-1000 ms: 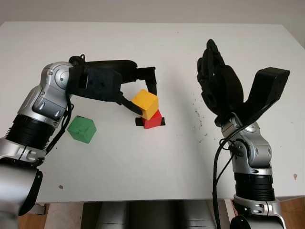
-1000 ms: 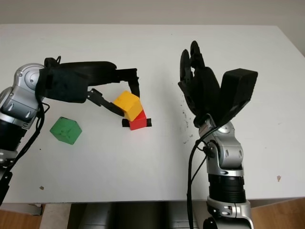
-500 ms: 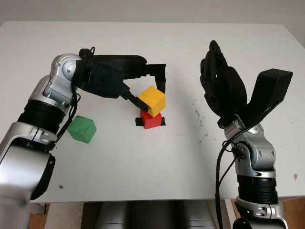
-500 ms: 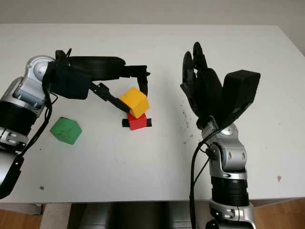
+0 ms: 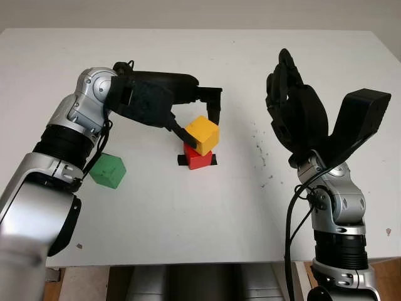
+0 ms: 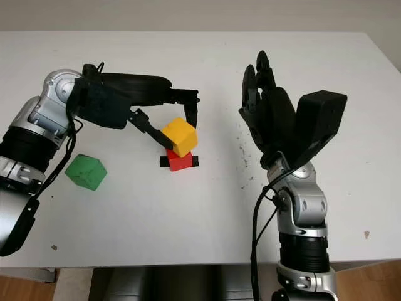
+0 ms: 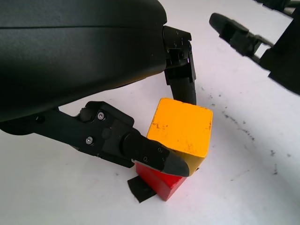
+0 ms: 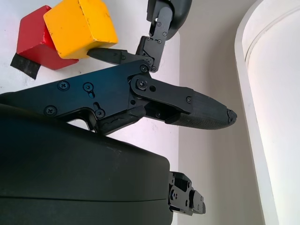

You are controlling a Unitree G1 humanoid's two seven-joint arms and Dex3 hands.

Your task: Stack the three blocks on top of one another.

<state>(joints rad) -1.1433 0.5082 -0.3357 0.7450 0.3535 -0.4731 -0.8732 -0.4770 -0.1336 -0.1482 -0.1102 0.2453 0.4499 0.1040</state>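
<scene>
Fingers [image 7: 154,157] of the left hand [image 5: 188,116] pinch the yellow block [image 5: 202,134], tilted atop the red block [image 5: 198,157], hiding most of it. Green block [image 5: 108,170] sits apart on the worktop [image 5: 188,213]. Right hand [image 5: 294,116] hovers, released.

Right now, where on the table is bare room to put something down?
Bare: the near strip of the white table, and the far edge. Crowded: the middle, where the left robot hand holds the yellow cube on the red cube, beside the green cube.
</scene>
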